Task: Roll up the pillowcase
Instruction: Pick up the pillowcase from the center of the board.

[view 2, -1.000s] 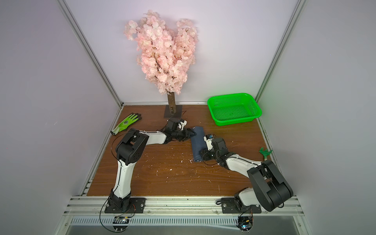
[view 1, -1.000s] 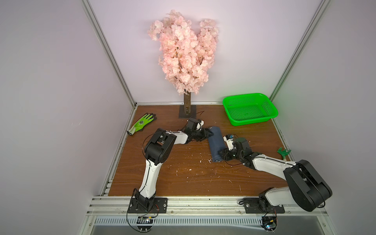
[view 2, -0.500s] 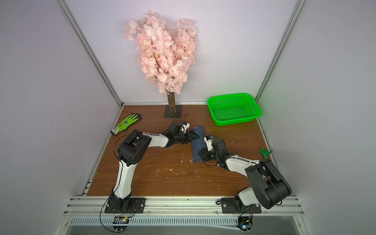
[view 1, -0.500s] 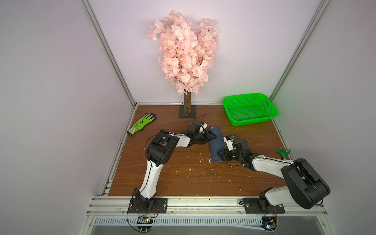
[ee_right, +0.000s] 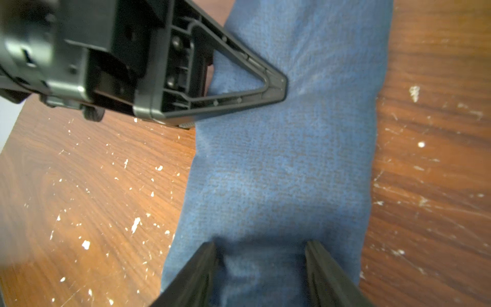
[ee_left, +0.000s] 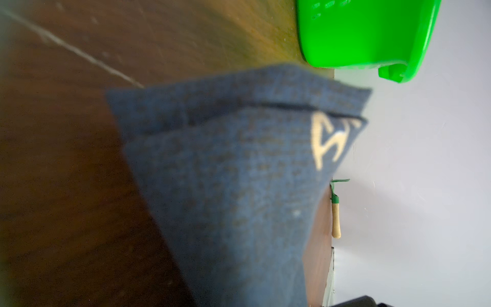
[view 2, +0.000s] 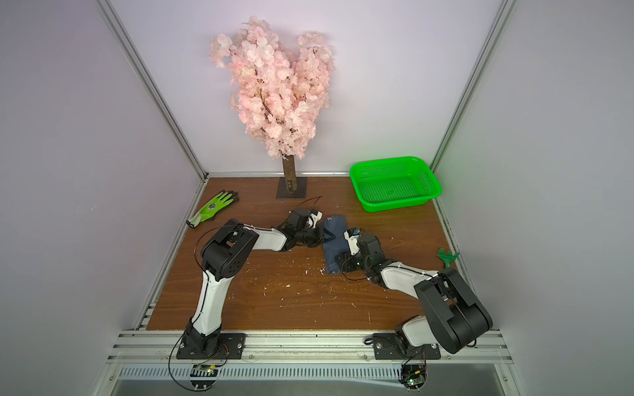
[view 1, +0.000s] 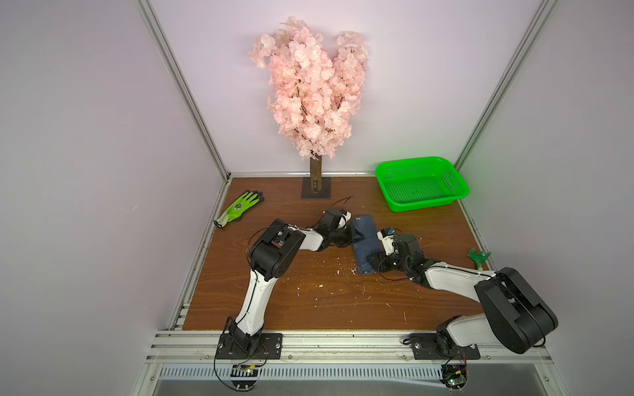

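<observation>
On the table (view 1: 308, 308), rolled pillowcase (view 1: 365, 252), left end effector (view 1: 357, 234) grip obscured

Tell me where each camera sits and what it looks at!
Both top views: high at the front, looking down on the table; left arm and right arm show whole.
Left wrist: low on the left arm, facing the pillowcase, green basket beyond; its fingers don't show.
Right wrist: on the right arm, looking along the pillowcase; right gripper and left gripper show.
Shared: all show the pillowcase.
</observation>
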`<control>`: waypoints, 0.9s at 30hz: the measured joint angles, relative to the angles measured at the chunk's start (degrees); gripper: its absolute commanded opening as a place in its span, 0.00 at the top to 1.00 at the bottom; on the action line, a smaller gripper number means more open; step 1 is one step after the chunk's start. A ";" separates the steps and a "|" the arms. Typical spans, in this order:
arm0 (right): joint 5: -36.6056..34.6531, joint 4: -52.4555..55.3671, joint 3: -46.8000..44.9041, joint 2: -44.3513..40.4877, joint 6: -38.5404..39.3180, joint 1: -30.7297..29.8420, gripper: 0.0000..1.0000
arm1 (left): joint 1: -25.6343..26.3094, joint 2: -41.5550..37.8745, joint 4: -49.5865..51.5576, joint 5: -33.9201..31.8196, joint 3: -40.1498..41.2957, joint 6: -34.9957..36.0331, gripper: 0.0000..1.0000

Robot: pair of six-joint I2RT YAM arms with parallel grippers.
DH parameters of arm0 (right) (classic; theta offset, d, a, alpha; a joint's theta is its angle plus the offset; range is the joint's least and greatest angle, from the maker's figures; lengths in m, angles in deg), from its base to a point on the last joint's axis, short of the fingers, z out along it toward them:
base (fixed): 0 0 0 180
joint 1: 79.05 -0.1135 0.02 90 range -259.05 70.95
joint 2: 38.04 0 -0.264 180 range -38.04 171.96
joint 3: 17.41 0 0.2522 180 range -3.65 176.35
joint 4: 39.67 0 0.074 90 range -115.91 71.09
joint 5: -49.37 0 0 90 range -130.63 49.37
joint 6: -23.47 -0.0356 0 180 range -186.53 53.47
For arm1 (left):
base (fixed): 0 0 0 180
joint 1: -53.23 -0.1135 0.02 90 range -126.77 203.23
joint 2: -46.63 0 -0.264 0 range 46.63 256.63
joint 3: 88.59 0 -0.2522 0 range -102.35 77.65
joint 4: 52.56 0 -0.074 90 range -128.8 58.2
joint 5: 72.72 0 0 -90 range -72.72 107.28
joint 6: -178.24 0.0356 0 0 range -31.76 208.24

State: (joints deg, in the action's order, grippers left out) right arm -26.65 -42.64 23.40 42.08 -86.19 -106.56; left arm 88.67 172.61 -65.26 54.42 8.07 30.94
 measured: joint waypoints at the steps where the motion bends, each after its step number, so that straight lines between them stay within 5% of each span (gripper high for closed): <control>1: -0.04 0.57 0.00 -0.83 0.04 0.00 0.33 | 0.04 -0.07 0.57 0.00 -0.22 0.04 0.93; 18: -0.61 9.90 1.42 -22.12 -1.46 7.17 0.12 | 0.39 -5.60 1.75 -0.59 1.44 -5.40 1.00; 27: 4.20 10.86 1.29 -29.68 -10.38 15.85 0.07 | 0.42 -13.35 -2.21 -11.17 -0.81 -13.86 1.00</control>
State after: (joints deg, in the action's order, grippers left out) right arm -22.45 -31.78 24.69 12.40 -96.57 -90.71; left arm 89.08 159.25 -67.47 43.26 7.26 17.09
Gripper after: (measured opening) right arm 0.920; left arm 0.113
